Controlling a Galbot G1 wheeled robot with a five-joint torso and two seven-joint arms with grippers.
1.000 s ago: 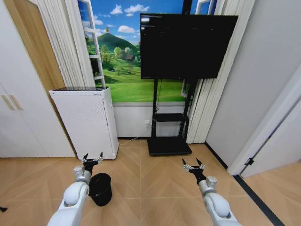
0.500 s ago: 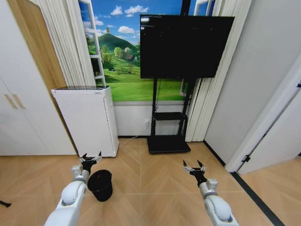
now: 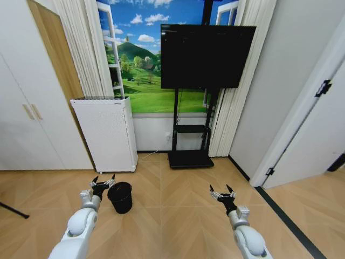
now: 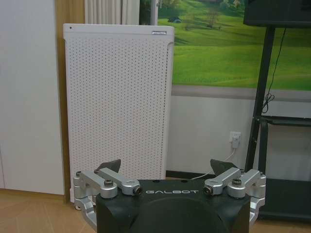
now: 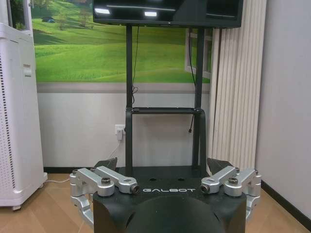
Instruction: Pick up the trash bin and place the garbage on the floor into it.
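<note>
Both arms reach forward and low, left gripper (image 3: 102,181) and right gripper (image 3: 221,191) with jaws spread.

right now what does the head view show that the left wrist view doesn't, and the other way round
Head view alone: the trash bin upright on the wood floor, just right of the left gripper, plus the right gripper, open and empty, and the TV screen.

Left wrist view alone: a closer look at the wall socket with a plugged-in cable.

Both: the white perforated appliance, the green landscape mural, the TV stand, and the open left gripper.
</note>
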